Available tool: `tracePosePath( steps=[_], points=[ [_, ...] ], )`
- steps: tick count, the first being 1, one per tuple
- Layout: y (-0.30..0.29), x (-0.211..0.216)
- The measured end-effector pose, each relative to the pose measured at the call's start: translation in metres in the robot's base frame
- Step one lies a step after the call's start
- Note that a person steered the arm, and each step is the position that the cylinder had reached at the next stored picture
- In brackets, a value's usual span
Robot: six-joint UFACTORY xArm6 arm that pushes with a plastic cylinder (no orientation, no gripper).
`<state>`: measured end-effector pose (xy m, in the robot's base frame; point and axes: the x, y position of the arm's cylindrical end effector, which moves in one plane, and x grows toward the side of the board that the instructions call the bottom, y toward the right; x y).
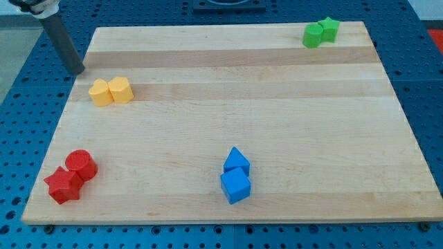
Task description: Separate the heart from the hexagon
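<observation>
Two yellow blocks sit touching side by side near the board's upper left. The left one (101, 92) looks like the heart and the right one (121, 90) like the hexagon, though the shapes are hard to make out. My tip (76, 71) is at the end of the dark rod, just off the board's left edge. It is up and to the left of the yellow pair, a short gap from the heart and touching neither block.
The wooden board (277, 104) lies on a blue perforated table. Two green blocks (320, 32) touch at the top right. A red cylinder (82, 164) and a red star (63, 185) touch at the bottom left. A blue wedge-like block (237, 162) and a blue cube (236, 186) touch at the bottom centre.
</observation>
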<state>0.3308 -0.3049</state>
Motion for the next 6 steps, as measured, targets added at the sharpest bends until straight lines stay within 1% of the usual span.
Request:
tracePosePath(
  steps=[1, 2, 4, 6],
  points=[
    [0.014, 0.06],
    [0.021, 0.077],
    [0.048, 0.054],
    [0.097, 0.06]
  ],
)
